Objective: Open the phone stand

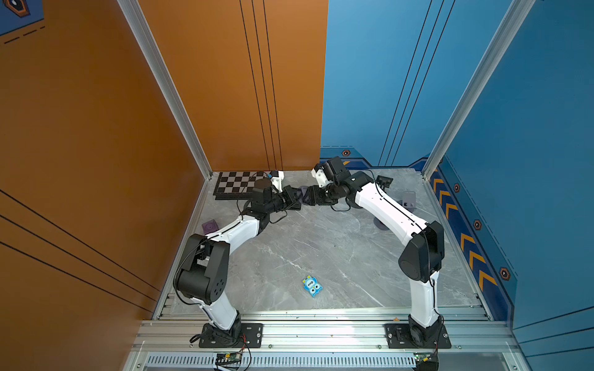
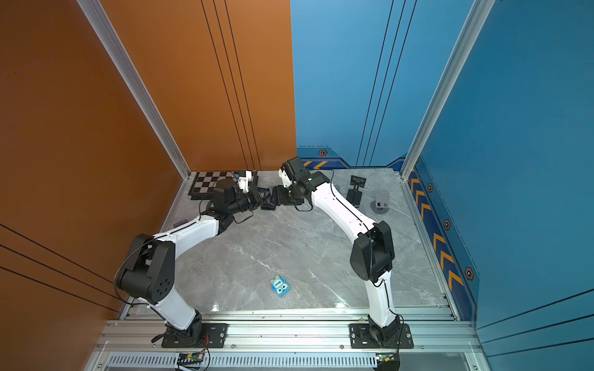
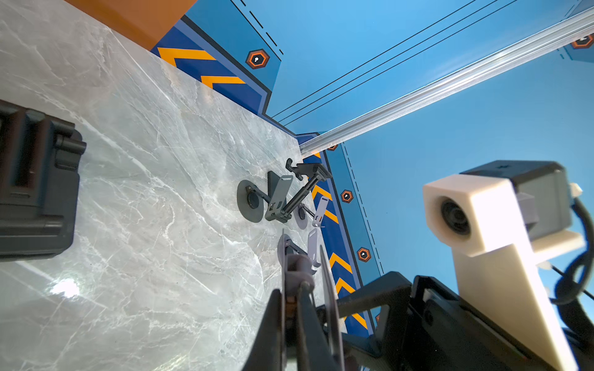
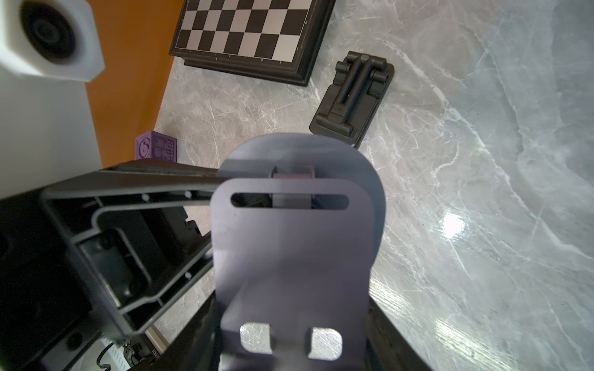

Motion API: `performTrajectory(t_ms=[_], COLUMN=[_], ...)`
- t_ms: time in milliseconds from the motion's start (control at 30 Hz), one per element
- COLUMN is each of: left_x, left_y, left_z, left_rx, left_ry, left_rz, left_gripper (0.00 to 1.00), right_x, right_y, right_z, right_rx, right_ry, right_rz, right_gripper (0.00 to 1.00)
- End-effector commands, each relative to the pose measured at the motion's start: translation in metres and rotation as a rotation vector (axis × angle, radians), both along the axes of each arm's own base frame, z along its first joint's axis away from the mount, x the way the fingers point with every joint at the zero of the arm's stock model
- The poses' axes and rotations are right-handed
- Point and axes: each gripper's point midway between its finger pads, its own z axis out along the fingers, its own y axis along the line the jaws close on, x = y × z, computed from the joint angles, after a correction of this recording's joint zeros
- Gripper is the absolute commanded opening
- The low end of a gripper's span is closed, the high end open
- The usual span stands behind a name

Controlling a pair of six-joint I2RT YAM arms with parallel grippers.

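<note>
L gripper [image 3: 291, 300] pinched near-shut on phone stand [image 4: 291, 250] at hinge [image 3: 299, 268]. R gripper [image 1: 307, 195] half-open, clamping its other end. Risk: thin grip slips under pull, stand drops btwn them.

**Shiny stone table, dull plastic things**

The table [image 1: 321, 244] looked like grey stone with white veins, smooth and so glossy that lamps shone in it. The phone stand [image 4: 289, 250] was thin, smooth and matt grey-purple; metal or plastic, I could not tell. The folded black stand [image 4: 352, 99] looked like matt plastic. The chessboard [image 4: 244, 29] had silky pale squares and a dark frame with a soft shine. The purple cube [image 4: 156, 149] was matt. The corner post [image 1: 167, 86] was ribbed bare metal. The orange wall [image 1: 80, 128] and blue wall [image 1: 546, 128] were flat and smooth. The left arm [image 1: 238, 229] and right arm [image 1: 389, 208] had smooth white shells and matt black joints.
</note>
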Motion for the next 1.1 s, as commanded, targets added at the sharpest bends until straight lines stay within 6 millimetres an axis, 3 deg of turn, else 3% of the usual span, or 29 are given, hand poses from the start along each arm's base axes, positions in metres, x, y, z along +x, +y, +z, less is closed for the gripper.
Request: performTrajectory(t_ms=[0, 367, 467, 500, 700, 1067], left_x=[-0.022, -0.031, -0.032, -0.032, -0.037, -0.056], left_y=[-0.014, -0.008, -0.001, 0.001, 0.009, 0.016], left_z=[-0.02, -0.026, -0.035, -0.037, -0.053, -0.09], left_rx=[-0.002, -0.041, -0.032, -0.029, -0.004, 0.059], left_ry=[0.037, 0.036, 0.053, 0.056, 0.069, 0.106], left_rz=[-0.085, -0.079, -0.065, -0.06, -0.063, -0.079], left_gripper=[0.0, 0.0, 0.0, 0.0, 0.0, 0.0], right_x=[-0.021, -0.03, -0.033, -0.03, -0.033, -0.034], right_y=[0.047, 0.061, 0.059, 0.06, 0.057, 0.05], right_z=[0.042, 0.042, 0.05, 0.036, 0.033, 0.046], right_rx=[0.131, 0.113, 0.106, 0.087, 0.068, 0.05], right_ry=[-0.071, -0.073, -0.073, -0.047, -0.003, -0.012], right_rz=[0.134, 0.166, 0.172, 0.173, 0.183, 0.191], right_gripper=[0.26, 0.25, 0.25, 0.25, 0.25, 0.26])
